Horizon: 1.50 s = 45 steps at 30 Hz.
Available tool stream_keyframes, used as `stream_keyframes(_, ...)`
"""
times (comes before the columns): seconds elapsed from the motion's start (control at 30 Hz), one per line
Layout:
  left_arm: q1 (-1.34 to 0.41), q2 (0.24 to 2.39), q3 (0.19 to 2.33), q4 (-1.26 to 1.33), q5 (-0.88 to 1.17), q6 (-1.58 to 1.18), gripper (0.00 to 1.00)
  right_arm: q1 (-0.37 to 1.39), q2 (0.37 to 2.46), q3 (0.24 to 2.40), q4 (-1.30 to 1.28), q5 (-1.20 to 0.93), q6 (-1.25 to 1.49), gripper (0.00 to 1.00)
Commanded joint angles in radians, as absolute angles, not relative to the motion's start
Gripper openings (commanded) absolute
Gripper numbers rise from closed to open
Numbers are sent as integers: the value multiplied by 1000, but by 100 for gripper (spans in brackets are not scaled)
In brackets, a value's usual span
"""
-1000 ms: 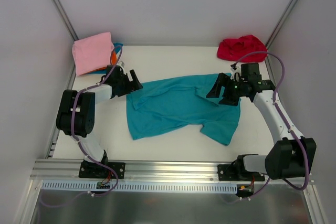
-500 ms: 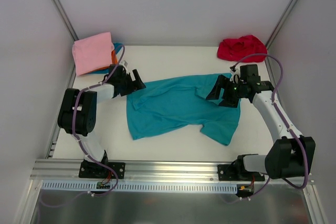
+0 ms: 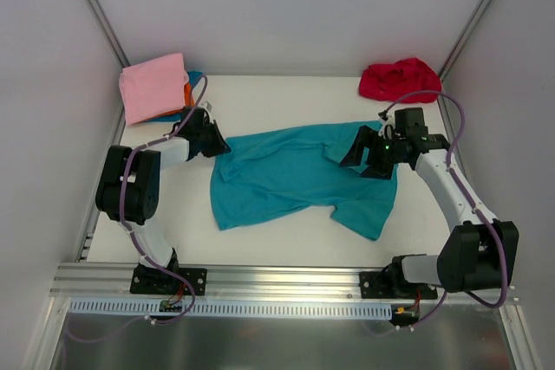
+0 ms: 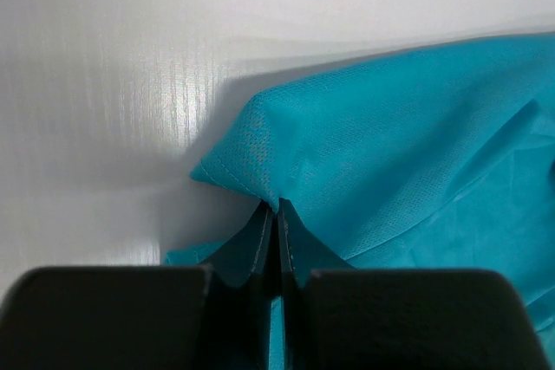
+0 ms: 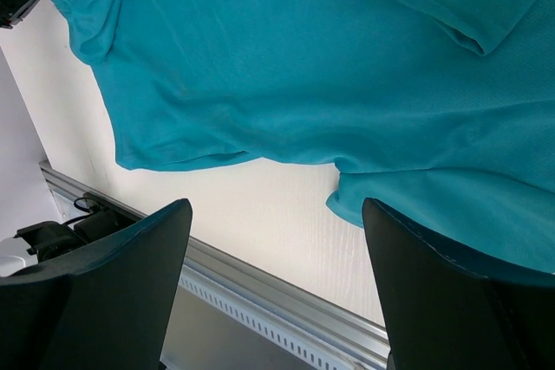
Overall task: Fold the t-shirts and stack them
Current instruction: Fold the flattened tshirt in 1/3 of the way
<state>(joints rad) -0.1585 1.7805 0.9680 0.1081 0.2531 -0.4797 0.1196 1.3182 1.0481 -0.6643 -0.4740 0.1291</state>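
Note:
A teal t-shirt (image 3: pixel 290 175) lies spread and wrinkled across the middle of the white table. My left gripper (image 3: pixel 218 143) is at its upper left corner. In the left wrist view the gripper (image 4: pixel 277 207) is shut on a pinched fold of the teal t-shirt (image 4: pixel 390 145). My right gripper (image 3: pixel 368 155) hovers over the shirt's right side, by a sleeve. In the right wrist view it (image 5: pixel 276 214) stands open with nothing between its fingers, and the teal t-shirt (image 5: pixel 286 67) lies below it. A pink folded t-shirt (image 3: pixel 154 84) tops a stack at the back left.
A crumpled red t-shirt (image 3: pixel 399 78) lies at the back right corner. Orange and blue cloth (image 3: pixel 189 86) peeks out under the pink one. A metal rail (image 3: pixel 286 279) runs along the table's near edge. Enclosure walls stand close on both sides.
My left gripper has slid a little to the right and shut on the teal shirt's corner. The right arm has barely shifted and stays open.

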Motion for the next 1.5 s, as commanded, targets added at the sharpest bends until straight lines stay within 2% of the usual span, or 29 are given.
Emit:
stream_keyframes(0.0, -170, 1766, 1017, 74, 235, -469, 0, 118, 1318, 1039, -644, -463, 117, 85)
stream_keyframes(0.37, -170, 1741, 1065, -26, 158, -428, 1, 118, 1324, 1028, -632, -469, 118, 85)
stream_keyframes(0.57, -170, 1741, 1072, -38, 149, -422, 16, 118, 1327, 1025, -632, -468, 117, 85)
stream_keyframes(0.73, -170, 1743, 1072, -41, 149, -423, 22, 118, 1330, 1026, -632, -466, 117, 85)
stream_keyframes(0.97, -169, 1736, 1080, -52, 138, -416, 23, 118, 1336, 1023, -630, -466, 113, 85)
stream_keyframes(1.17, -170, 1724, 1080, -58, 123, -414, 17, 118, 1342, 1025, -629, -469, 115, 86)
stream_keyframes(1.2, -170, 1720, 1080, -60, 117, -414, 10, 118, 1344, 1025, -629, -469, 112, 86)
stream_keyframes(1.3, -170, 1712, 1085, -74, 84, -414, 0, 118, 1347, 1023, -629, -469, 109, 86)
stream_keyframes(1.47, -170, 1698, 1111, -103, 52, -411, 0, 118, 1353, 1016, -624, -469, 109, 86)
